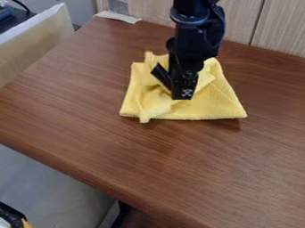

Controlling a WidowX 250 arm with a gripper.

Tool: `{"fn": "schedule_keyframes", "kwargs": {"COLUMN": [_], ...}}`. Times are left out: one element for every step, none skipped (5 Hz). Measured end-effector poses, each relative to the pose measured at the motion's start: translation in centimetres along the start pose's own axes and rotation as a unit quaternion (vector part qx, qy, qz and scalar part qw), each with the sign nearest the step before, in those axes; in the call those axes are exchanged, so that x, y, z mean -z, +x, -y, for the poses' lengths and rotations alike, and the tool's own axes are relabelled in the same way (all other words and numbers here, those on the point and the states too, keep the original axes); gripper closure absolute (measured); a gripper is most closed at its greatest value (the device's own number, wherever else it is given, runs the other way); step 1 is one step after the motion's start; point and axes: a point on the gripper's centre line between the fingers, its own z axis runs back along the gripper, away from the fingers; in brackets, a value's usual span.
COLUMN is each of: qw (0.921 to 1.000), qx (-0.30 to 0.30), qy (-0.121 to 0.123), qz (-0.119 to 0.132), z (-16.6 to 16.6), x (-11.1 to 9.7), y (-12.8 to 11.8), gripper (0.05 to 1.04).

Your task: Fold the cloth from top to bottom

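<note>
We are observing the cloth (pixel 217 100) lying on the wooden counter (pixel 77 111), towards its far side, with the tool (pixel 179 91) hanging over the cloth's middle. Grip: we are recording "cannot tell", whether released or clenched on fabric. The near edge is running fairly straight to a flat right corner, while the left half is bunching in loose ridges, a narrow tip poking past that edge. We are judging the fold to be partly made but uneven. Risks we are noting: if the tool is pinching cloth, lifting it could be dragging the layer back and undoing the fold; if it is pressing low, any sideways travel could be sliding the whole cloth or deepening the left creases. Pulling from the middle rather than a corner could also be leaving the top layer skewed.
</note>
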Motion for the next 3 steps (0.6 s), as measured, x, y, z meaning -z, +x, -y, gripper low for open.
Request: {"fn": "schedule_keyframes", "kwargs": {"qw": [0.9997, 0.9996, 0.9993], "qx": [0.0, -0.006, -0.011], "qy": [0.009, 0.025, 0.037], "qz": [-0.022, -0.009, 0.0], "z": [-0.3, -0.8, -1.3], "x": [-0.7, -2.5, -4.6], "y": [-0.2, 0.2, 0.3], "gripper": [0.074, 0.077, 0.083]}}
